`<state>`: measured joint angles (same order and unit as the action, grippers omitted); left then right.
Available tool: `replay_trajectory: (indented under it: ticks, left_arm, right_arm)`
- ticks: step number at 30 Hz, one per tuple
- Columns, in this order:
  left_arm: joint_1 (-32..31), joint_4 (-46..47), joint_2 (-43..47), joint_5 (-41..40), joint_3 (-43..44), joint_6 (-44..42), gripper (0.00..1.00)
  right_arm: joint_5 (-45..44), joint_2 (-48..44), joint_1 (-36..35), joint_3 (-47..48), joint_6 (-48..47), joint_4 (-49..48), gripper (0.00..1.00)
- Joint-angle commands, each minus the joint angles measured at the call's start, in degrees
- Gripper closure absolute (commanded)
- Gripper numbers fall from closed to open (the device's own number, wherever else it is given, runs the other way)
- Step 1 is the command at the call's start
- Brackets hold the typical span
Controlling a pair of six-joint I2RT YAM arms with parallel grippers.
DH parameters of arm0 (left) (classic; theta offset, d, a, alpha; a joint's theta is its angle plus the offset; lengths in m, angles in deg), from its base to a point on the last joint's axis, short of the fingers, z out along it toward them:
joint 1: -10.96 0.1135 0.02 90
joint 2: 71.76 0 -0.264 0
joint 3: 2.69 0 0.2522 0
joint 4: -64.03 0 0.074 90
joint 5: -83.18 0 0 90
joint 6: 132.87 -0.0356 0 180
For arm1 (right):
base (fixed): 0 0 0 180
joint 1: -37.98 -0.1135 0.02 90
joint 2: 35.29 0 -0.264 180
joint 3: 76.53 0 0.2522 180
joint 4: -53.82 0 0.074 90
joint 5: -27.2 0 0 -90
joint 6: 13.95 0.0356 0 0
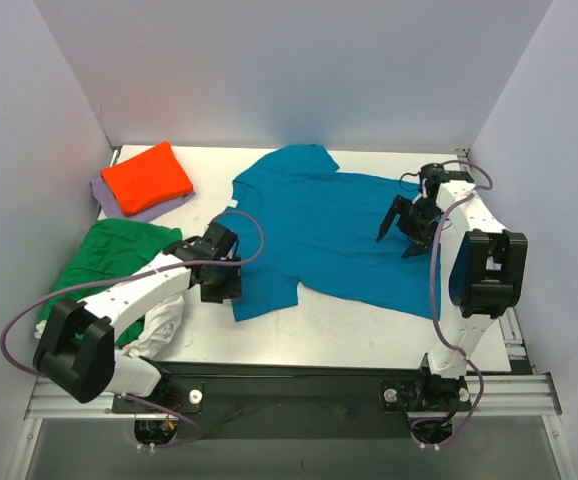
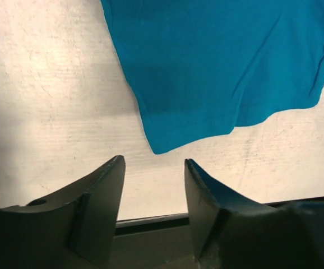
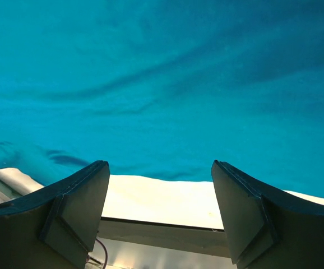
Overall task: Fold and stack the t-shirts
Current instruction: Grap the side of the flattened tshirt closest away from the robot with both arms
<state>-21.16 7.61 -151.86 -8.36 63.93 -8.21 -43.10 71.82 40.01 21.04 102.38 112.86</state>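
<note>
Spread flat on white counter (image 1: pixel 349 330), centre: teal-blue soft cloth t-shirt (image 1: pixel 329 225). My left claw (image 2: pixel 153 162) apart, empty, at its near-left corner. My right claw (image 3: pixel 159 168) apart, empty, over right edge. Fold not begun, I judge. Next: pinch both edges.

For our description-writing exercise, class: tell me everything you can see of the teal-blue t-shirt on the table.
The teal-blue t-shirt is soft, plain cloth, spread unfolded on the white table, mostly flat with shallow wrinkles. It lies mid-table, slanting from far left to near right. One pointed corner sits just ahead of the open left hand, not between its fingers. The open right hand hangs over its right edge; it does not touch the cloth.
</note>
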Motion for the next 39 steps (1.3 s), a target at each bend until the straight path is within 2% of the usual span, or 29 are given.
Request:
replay_trajectory:
  ticks: [1, 3, 4, 5, 9, 14, 30, 33, 39]
  left_arm:
    - [-0.4, 4.1, 4.5, 0.7, -2.1, 5.2, 0.45]
    - [-0.5, 4.2, 4.5, 1.2, -3.8, 5.8, 0.49]
    - [-0.5, 4.5, 4.4, 1.5, -4.3, 5.9, 0.55]
    - [-0.4, 5.0, 4.3, 1.5, -4.9, 6.0, 0.55]
    - [-0.4, 7.2, 2.1, 4.9, -5.8, 5.8, 0.55]
    - [-0.5, 4.6, -2.3, 3.2, -3.9, 5.3, 0.55]
    - [-0.5, 8.0, -9.1, 6.0, -4.3, 2.5, 0.58]
    - [-0.4, 8.3, -10.4, 6.5, -3.9, 2.0, 0.62]
    - [-0.5, 7.6, -11.6, 7.3, -3.5, 1.6, 0.82]
  right_arm:
    - [0.3, -4.1, -0.3, -2.1, -1.0, 0.7, 0.25]
    - [0.4, -4.9, -0.3, -2.8, -0.8, 0.1, 0.25]
    - [0.4, -4.9, -0.3, -3.1, -0.8, -0.1, 0.25]
    - [0.4, -5.2, -0.3, -3.4, -0.9, 0.0, 0.25]
    - [0.2, -5.9, -0.1, -5.1, -1.1, -0.5, 0.25]
    - [0.1, -6.8, -0.1, -6.4, -0.8, -0.6, 0.25]
    - [-0.5, -9.0, 1.0, -8.7, -0.6, -1.1, 0.25]
    - [-0.5, -9.1, 1.1, -9.0, -0.6, -1.1, 0.25]
    - [-0.2, -11.1, 2.6, -11.4, -0.8, -1.0, 0.25]
